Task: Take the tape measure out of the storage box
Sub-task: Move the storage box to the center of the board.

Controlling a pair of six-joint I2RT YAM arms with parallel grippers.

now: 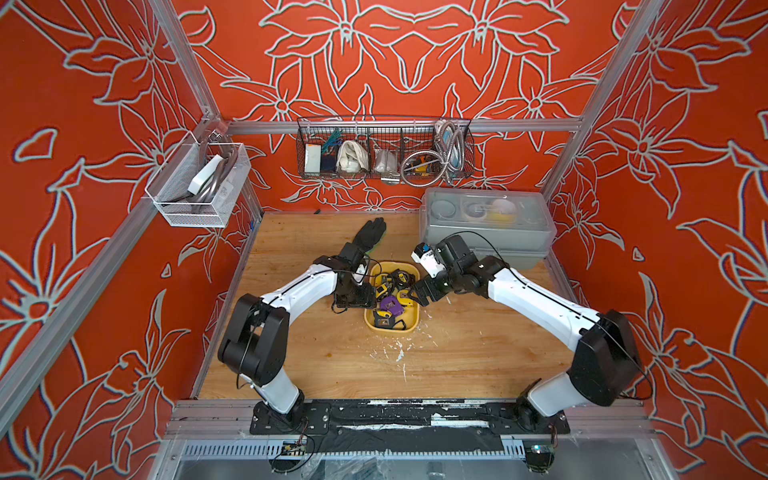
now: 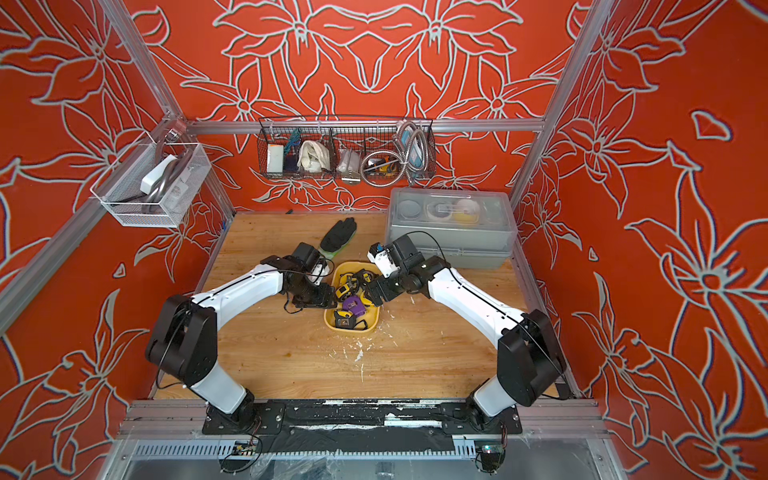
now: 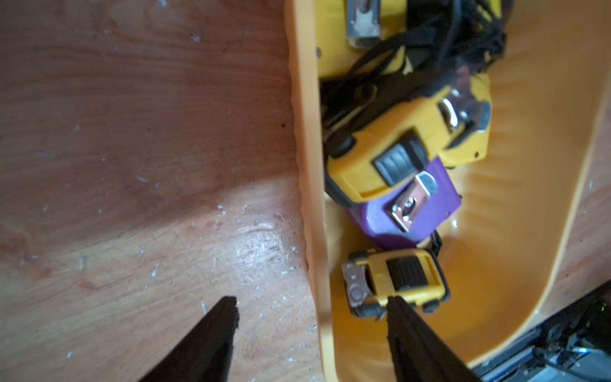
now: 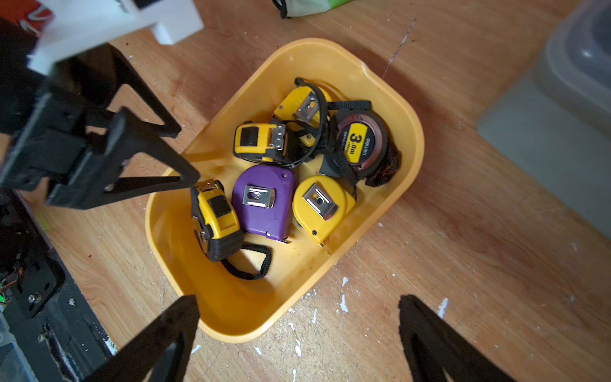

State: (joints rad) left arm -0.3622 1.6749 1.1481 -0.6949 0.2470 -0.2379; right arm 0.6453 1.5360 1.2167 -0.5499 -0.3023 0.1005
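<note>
The left gripper (image 3: 310, 302) has its jaws apart, and the 9 o'clock wall of the storage box (image 3: 307, 165) sits between them. One finger (image 3: 211, 334) is outside, over the wooden table (image 3: 132, 165). The other finger (image 3: 406, 330) is inside, with its tip right at a small yellow and black tape measure (image 3: 396, 281). It clamps nothing.

The right gripper (image 4: 297, 306) has its jaws wide apart and holds nothing. It hangs by the 3 o'clock side of the box.

A purple tape measure (image 4: 264, 201) lies just beside the small one. A black glove (image 1: 370, 232) lies at 11 o'clock from the box, and a grey case (image 1: 486, 224) stands at 2 o'clock.

The left arm (image 1: 299, 286) comes in from 8 o'clock and the right arm (image 1: 540, 303) from 4 o'clock. Both are bent at the elbow, with the wrists tipped down.

The box holds six tape measures, and black straps (image 4: 310, 139) are tangled at its far end.
</note>
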